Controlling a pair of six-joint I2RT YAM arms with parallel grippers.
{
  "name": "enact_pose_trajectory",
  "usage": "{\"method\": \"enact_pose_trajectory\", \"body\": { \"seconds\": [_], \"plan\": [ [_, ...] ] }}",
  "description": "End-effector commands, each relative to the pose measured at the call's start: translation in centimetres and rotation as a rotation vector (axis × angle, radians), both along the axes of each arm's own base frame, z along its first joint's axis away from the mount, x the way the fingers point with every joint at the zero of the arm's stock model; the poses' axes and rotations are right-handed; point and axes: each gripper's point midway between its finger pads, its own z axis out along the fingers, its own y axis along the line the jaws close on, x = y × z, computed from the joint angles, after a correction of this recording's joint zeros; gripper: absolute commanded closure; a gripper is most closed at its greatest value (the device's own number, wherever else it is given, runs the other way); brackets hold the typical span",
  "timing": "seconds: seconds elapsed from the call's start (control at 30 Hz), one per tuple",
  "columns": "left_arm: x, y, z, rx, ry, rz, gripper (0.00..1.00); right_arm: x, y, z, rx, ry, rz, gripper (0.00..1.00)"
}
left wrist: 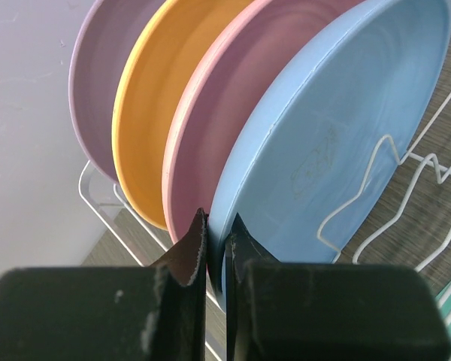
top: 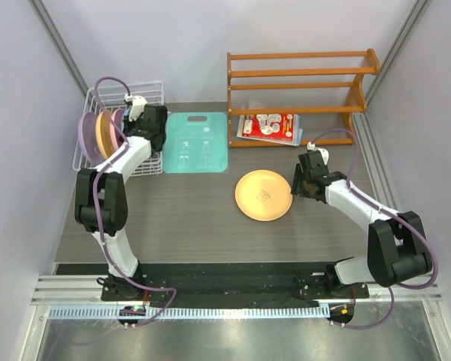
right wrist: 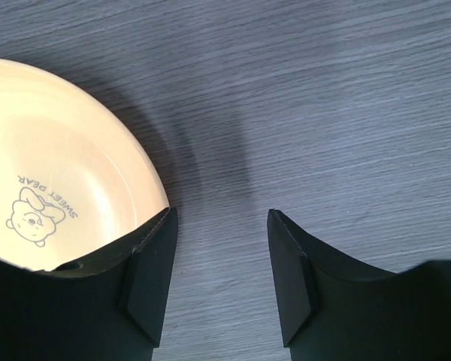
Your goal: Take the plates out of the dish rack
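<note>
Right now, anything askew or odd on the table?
Only the red packet, lying slanted under the shelf. Four plates stand in the rack; left gripper pinches the blue plate; the orange plate outside lies flat.

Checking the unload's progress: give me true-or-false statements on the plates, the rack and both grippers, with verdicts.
1. Four plates stand in the rack. True.
2. The right gripper holds the orange plate. False: it is open; the plate lies on the table.
3. The left gripper pinches the blue plate by its rim. True.
4. The board lies in the rack. False: it lies on the table beside it.
</note>
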Motion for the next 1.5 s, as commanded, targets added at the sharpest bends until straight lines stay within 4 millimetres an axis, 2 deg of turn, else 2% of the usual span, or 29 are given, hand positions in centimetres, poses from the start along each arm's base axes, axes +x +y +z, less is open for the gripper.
{"method": "enact_pose_trajectory", "body": {
  "seconds": [0.0, 0.4, 0.6, 0.77, 0.93, 1.0, 1.1, 1.13, 1.17, 1.2, 1.23, 1.27, 1.3, 1.33, 1.37, 1.4, 1.47],
  "plan": [
    [0.1, 1.1, 3.1, 0.012, -0.119, 0.075, 1.00, 1.3, 0.4, 1.0, 0.012, -0.048, 0.003, 0.44],
    [-3.1, 2.6, 8.5, 0.174, -0.172, 0.215, 1.00, 1.0, 0.5, 0.8, 0.022, -0.048, 0.013, 0.44],
    [-3.2, 1.7, 9.1, 0.237, -0.172, 0.234, 1.00, 0.8, 0.4, 0.7, 0.021, -0.046, 0.014, 0.44],
    [-3.4, 0.6, 10.4, 0.258, -0.191, 0.225, 1.00, 0.7, 0.2, 0.9, 0.017, -0.052, 0.010, 0.44],
    [-3.8, -0.3, 12.1, 0.256, -0.204, 0.202, 1.00, 0.5, -0.2, 2.0, 0.007, -0.081, -0.011, 0.43],
    [-4.0, -1.1, 12.8, 0.251, -0.212, 0.178, 1.00, 0.7, -0.6, 3.4, 0.002, -0.120, -0.023, 0.41],
    [-4.6, -2.9, 14.2, 0.221, -0.240, 0.126, 1.00, 0.6, -0.6, 5.8, 0.022, -0.184, -0.028, 0.30],
    [-5.0, -3.4, 14.1, 0.227, -0.199, 0.095, 1.00, 0.6, -0.4, 6.5, 0.035, -0.203, -0.024, 0.29],
    [-5.4, -4.5, 15.1, 0.202, -0.229, 0.061, 1.00, 0.7, -0.2, 7.3, 0.050, -0.227, -0.022, 0.28],
    [-5.1, -5.4, 15.2, 0.156, -0.269, 0.020, 1.00, 0.7, 0.0, 8.4, 0.072, -0.257, -0.011, 0.27],
    [-5.6, -6.0, 14.8, 0.155, -0.224, -0.020, 1.00, 0.8, 0.3, 9.0, 0.091, -0.275, -0.004, 0.25],
    [-5.7, -7.4, 15.6, 0.112, -0.251, -0.067, 1.00, 0.7, 0.6, 9.5, 0.108, -0.286, 0.004, 0.24],
    [-5.0, -9.2, 15.4, -0.015, -0.305, -0.157, 1.00, 0.6, 1.4, 10.2, 0.147, -0.304, 0.032, 0.24],
    [-5.7, -9.8, 14.1, -0.050, -0.226, -0.208, 1.00, 0.8, 2.0, 10.8, 0.177, -0.323, 0.056, 0.24],
    [-5.7, -10.6, 13.9, -0.125, -0.231, -0.242, 1.00, 0.8, 2.5, 11.1, 0.203, -0.335, 0.076, 0.23],
    [-5.7, -12.8, 12.9, -0.255, -0.209, -0.342, 1.00, 0.6, 4.0, 11.5, 0.271, -0.344, 0.128, 0.24],
    [-5.9, -15.2, 12.1, -0.361, -0.201, -0.432, 1.00, 0.9, 5.9, 12.4, 0.360, -0.384, 0.196, 0.23]
  ]
}}
